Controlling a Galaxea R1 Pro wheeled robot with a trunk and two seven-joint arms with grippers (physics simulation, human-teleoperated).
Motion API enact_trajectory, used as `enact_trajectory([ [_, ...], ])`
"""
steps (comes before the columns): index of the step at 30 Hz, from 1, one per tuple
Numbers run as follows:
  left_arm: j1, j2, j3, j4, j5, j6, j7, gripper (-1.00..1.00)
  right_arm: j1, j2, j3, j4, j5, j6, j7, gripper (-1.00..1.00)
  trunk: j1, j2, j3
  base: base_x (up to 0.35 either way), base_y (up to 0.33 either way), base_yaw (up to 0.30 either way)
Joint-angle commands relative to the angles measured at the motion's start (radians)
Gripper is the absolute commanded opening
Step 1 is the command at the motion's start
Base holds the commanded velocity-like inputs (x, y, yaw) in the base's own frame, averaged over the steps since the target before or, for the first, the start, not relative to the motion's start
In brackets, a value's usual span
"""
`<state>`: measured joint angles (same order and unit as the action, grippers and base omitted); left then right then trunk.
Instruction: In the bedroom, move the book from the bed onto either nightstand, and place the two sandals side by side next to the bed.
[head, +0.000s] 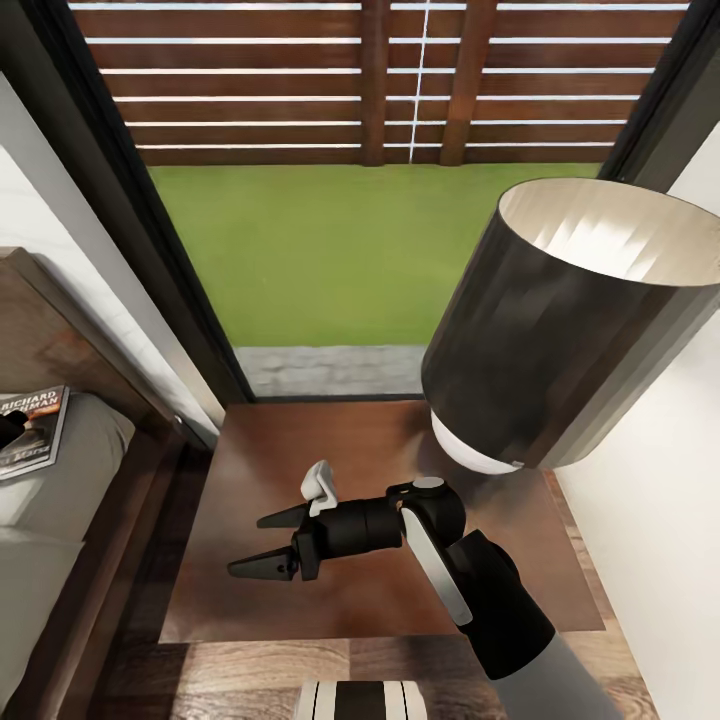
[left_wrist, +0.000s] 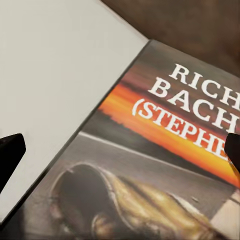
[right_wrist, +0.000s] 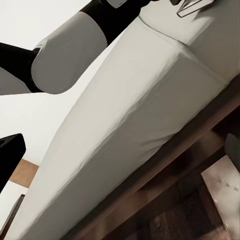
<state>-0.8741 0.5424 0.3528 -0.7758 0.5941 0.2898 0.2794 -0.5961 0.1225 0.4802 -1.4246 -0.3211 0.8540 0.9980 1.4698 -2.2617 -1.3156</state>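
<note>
Nearest in the head view is a striped white and dark part of the robot's body (head: 362, 700), cut off at 6 o'clock, and just above it the right arm (head: 500, 600) reaches in from 5 o'clock and ends in the right gripper (head: 268, 543), whose two dark fingers stand spread apart with nothing between them, above the nightstand (head: 300, 470). The glossy brown top of that nightstand lies under the gripper, and its far right corner is hidden by a large dark lamp shade (head: 570, 320) at 3 o'clock, whose white base (head: 470, 450) peeks out below. At 9 o'clock the bed (head: 60, 480) is cut off by the frame edge, and the book (head: 35, 430) lies on its pale mattress near the headboard, only partly in view, with something dark touching its left edge that is too cropped to name. Behind the nightstand a tall window (head: 370, 200) shows grass and a slatted fence. In the left wrist view the book (left_wrist: 165, 165) lies close under the camera on the mattress (left_wrist: 55, 75); the left gripper (left_wrist: 122, 150) shows only two dark fingertips (left_wrist: 10, 152) at opposite edges, set wide apart, pinching nothing. In the right wrist view the mattress edge (right_wrist: 130, 130) and dark bed frame (right_wrist: 165, 180) run diagonally; an arm (right_wrist: 75, 50) crosses above.
</note>
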Motion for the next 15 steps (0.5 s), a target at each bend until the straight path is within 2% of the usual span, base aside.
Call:
enact_trajectory([
  [1, 0.000, 0.000, 0.000, -0.002, 0.010, 0.004, 0.006, 1.00, -0.001, 0.000, 0.000, 0.000, -0.003, 0.005, 0.001, 1.00, 0.000, 0.000, -0.001, -0.013, 0.000, 0.000],
  [15, 0.000, 0.000, 0.000, 0.000, 0.011, 0.003, 0.006, 1.00, -0.001, 0.000, 0.000, 0.000, -0.003, 0.005, 0.001, 1.00, 0.000, 0.000, -0.001, -0.001, 0.000, 0.000],
])
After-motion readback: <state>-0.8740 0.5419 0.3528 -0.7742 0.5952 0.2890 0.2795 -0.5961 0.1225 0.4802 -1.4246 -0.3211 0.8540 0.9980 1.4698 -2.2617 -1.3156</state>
